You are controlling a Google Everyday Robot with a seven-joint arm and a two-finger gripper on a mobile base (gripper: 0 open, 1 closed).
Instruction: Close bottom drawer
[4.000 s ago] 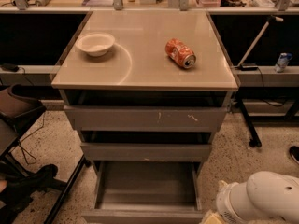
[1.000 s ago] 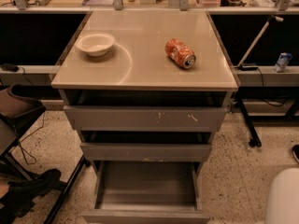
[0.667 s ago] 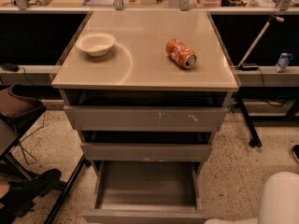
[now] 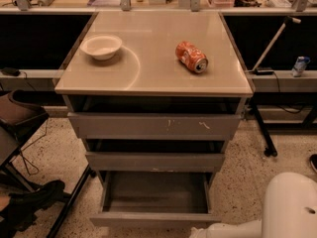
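While a white bowl (image 4: pixel 101 46) sits on the left of the cabinet top (image 4: pixel 148 63), the bottom drawer (image 4: pixel 154 195) stands pulled out mid-frame, its grey box showing below the two other fronts. An orange can (image 4: pixel 191 56) lies on its side, well right of the bowl. My gripper (image 4: pixel 200 231) shows at the lower edge, near the drawer front's right end; open or closed, I cannot tell.
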